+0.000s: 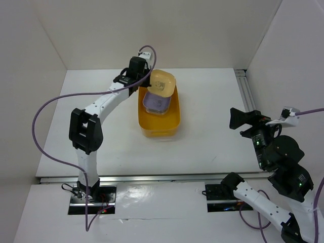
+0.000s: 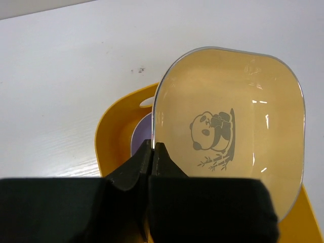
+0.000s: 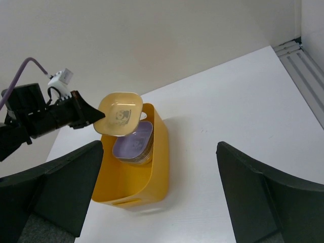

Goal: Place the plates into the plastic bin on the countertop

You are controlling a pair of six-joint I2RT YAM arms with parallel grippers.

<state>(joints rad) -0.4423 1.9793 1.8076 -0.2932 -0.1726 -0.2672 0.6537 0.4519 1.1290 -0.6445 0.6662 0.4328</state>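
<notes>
My left gripper [image 1: 148, 81] is shut on the rim of a pale yellow plate [image 1: 163, 82] with a panda motif and holds it tilted above the far end of the yellow-orange plastic bin [image 1: 159, 126]. The plate [image 2: 238, 131] takes up much of the right half of the left wrist view, pinched at its edge by the gripper [image 2: 152, 148]. A stack of plates with a lilac one [image 1: 156, 103] on top lies inside the bin; it also shows in the right wrist view [image 3: 132, 143]. My right gripper [image 3: 159, 190] is open and empty, well to the right of the bin [image 3: 132, 187].
The white countertop [image 1: 217, 136] is enclosed by white walls. A metal rail [image 1: 248, 91] runs along its right edge. The right arm [image 1: 276, 152] stands at the near right.
</notes>
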